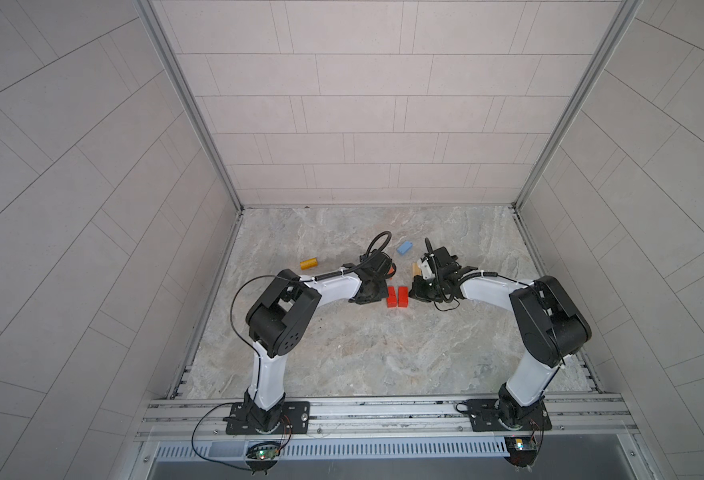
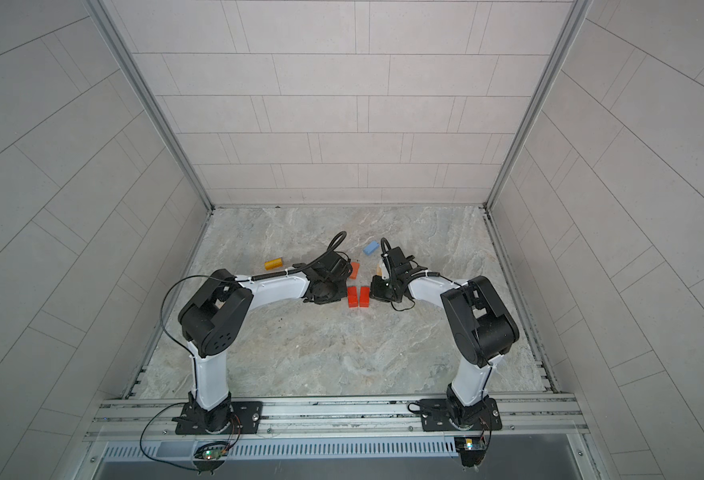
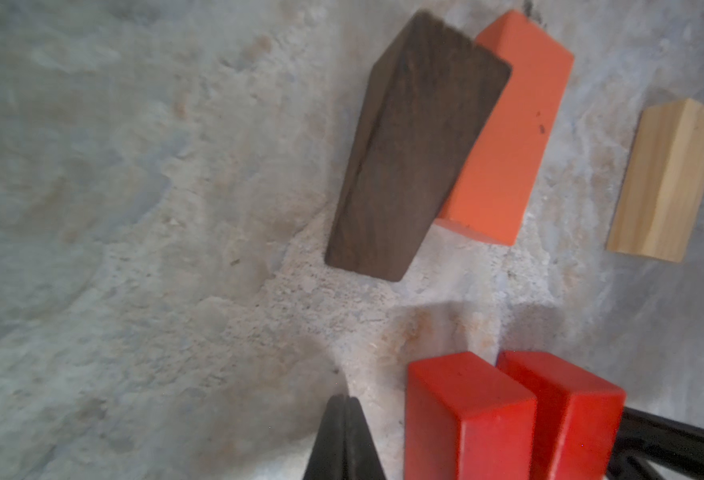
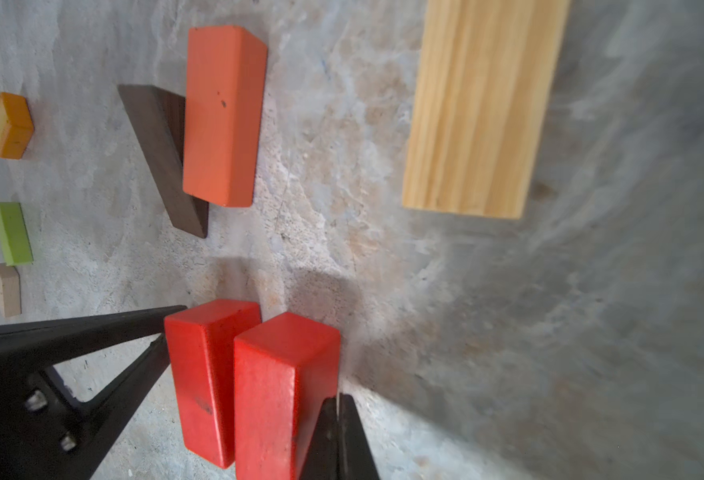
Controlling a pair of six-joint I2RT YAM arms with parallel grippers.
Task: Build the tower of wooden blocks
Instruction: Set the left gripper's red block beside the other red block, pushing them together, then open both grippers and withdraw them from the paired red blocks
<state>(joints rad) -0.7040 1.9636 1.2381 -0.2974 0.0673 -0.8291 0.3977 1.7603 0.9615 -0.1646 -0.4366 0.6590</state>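
Right wrist view shows the two red blocks (image 4: 254, 386) standing side by side on the bench (image 4: 508, 332) between the closed, empty right gripper (image 4: 337, 440) and closed left gripper (image 4: 167, 328) — squeezed together, probably as the tower's base — orange block (image 4: 223, 116) just beyond.

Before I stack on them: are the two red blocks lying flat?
Yes: both red blocks lie flat on the table, side by side.
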